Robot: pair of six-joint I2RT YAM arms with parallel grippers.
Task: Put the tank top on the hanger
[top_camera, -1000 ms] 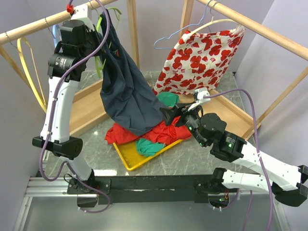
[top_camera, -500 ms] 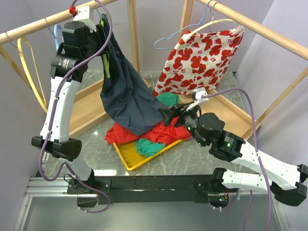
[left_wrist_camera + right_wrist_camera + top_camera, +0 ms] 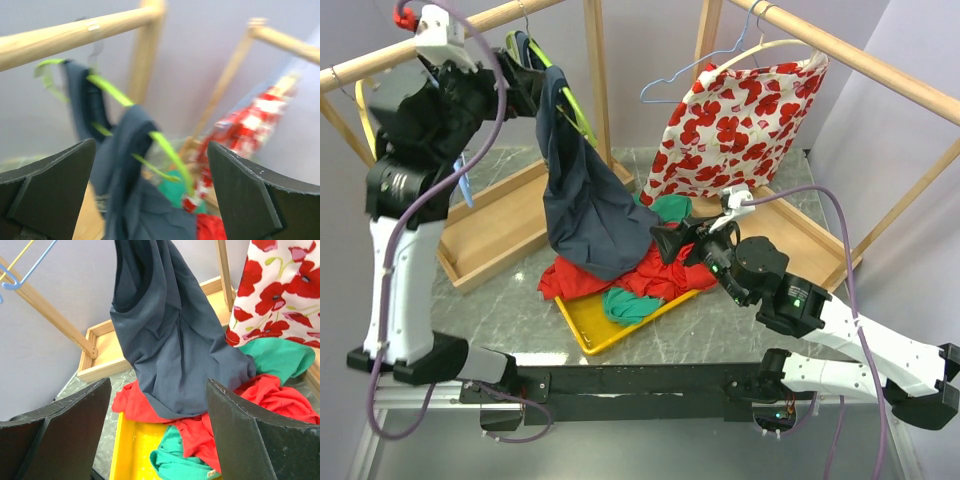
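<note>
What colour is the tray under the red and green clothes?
The tray is yellow, seen best in the right wrist view.

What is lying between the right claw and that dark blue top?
In the right wrist view, a red garment and a green garment, heaped on a yellow tray, lie between the open right gripper and the hanging tank top.

Yellow tray (image 3: pixel 582 332), red garment (image 3: pixel 667 279), green cloth (image 3: pixel 632 305), poppy-print cloth (image 3: pixel 740 120)
</note>
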